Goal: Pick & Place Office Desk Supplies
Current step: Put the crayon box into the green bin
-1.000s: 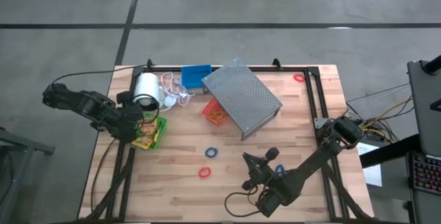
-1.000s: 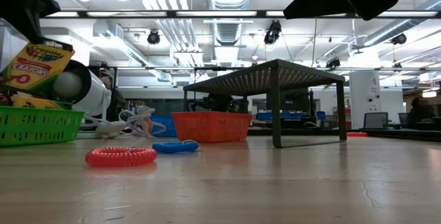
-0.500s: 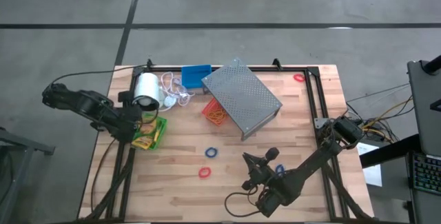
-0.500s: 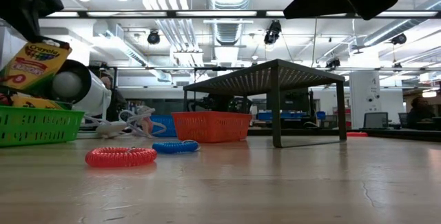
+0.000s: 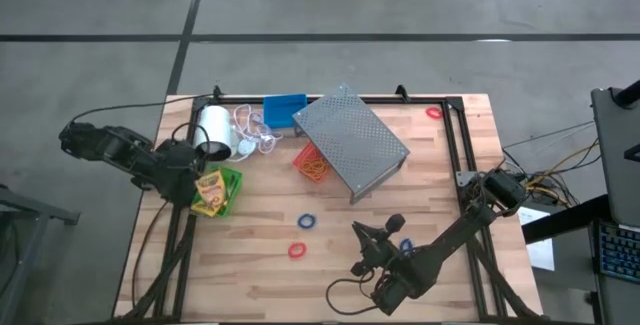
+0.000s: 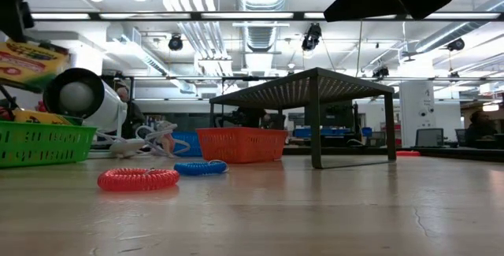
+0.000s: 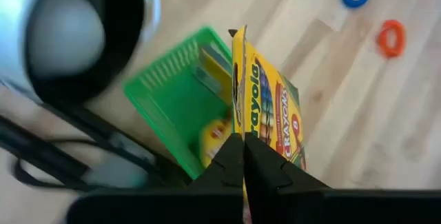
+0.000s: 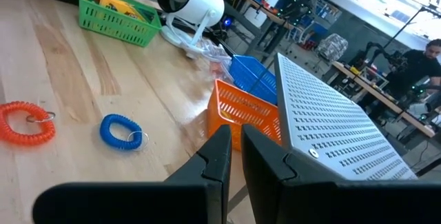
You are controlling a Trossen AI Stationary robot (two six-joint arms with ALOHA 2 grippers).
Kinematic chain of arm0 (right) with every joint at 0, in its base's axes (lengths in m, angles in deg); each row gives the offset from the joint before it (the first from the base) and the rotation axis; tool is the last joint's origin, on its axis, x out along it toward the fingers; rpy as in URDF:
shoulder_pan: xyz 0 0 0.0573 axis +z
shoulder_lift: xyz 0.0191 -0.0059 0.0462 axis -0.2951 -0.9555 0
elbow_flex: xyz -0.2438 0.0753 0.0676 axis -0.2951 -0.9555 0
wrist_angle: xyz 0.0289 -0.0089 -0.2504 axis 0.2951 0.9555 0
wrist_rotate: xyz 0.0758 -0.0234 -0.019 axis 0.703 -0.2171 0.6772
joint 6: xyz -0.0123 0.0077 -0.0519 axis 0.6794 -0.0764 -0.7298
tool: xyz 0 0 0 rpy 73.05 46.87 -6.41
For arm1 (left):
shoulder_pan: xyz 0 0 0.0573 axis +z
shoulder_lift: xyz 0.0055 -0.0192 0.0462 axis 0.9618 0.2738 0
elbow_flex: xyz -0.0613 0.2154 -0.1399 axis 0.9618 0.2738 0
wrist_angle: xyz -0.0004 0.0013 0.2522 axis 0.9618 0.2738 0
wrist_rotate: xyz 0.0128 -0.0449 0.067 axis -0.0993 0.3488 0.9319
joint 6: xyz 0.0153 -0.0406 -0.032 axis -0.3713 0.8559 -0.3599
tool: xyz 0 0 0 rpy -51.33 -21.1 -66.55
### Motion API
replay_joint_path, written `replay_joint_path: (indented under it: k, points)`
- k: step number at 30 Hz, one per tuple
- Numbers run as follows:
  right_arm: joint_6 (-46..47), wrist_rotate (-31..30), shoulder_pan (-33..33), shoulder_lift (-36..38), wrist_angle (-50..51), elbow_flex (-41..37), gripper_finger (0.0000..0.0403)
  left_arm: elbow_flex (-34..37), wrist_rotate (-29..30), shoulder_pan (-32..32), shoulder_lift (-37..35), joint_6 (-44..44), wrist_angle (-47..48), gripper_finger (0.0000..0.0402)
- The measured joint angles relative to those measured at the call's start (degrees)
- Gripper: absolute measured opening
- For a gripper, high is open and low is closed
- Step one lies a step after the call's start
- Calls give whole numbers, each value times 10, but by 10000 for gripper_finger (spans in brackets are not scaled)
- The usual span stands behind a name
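Wooden counter (image 5: 330, 245) carries everything. Grey perforated rack (image 5: 350, 143) sits mid-back, tilted askew, orange bin (image 5: 313, 161) partly under its edge, blue bin (image 5: 283, 111) behind. White lamp (image 5: 211, 128) with cord lies at back left. Green bin (image 5: 229, 191) just beside it holds one crayon box (image 7: 219, 136). Left hand (image 7: 242, 160) hangs over the green bin, pinching the second crayon box (image 7: 265, 111) by its thin edge, box clear of the bin. Light stiff cardboard, probably crushable and slick; a grip across the flat faces near the middle looks safest. Right hand (image 8: 231, 156) waits low at front right, fingers nearly pressed together, nothing held. Red ring band (image 5: 296, 251) and blue ring band (image 5: 307, 222) lie mid-counter, near each other; springy coils, light, best pinched across the coil.
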Motion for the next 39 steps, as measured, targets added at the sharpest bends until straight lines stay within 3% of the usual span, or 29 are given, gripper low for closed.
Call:
replay_joint_path:
  k: [4, 10, 18, 30, 39]
  points:
    - [3, 0, 0, 0, 0, 0, 31, 0, -43, 0, -14, 55, 0, 0]
    - [3, 1, 0, 0, 0, 0, 31, 0, -48, 0, -42, 69, 0, 0]
    - [2, 1, 0, 0, 0, 0, 31, 0, -10, 0, -85, 24, 0, 0]
    - [1, 1, 0, 0, 1, 0, 31, 1, 40, 0, -132, 58, 0, 0]
    - [1, 1, 0, 0, 1, 0, 31, 79, 13, 0, -129, 43, 0, 0]
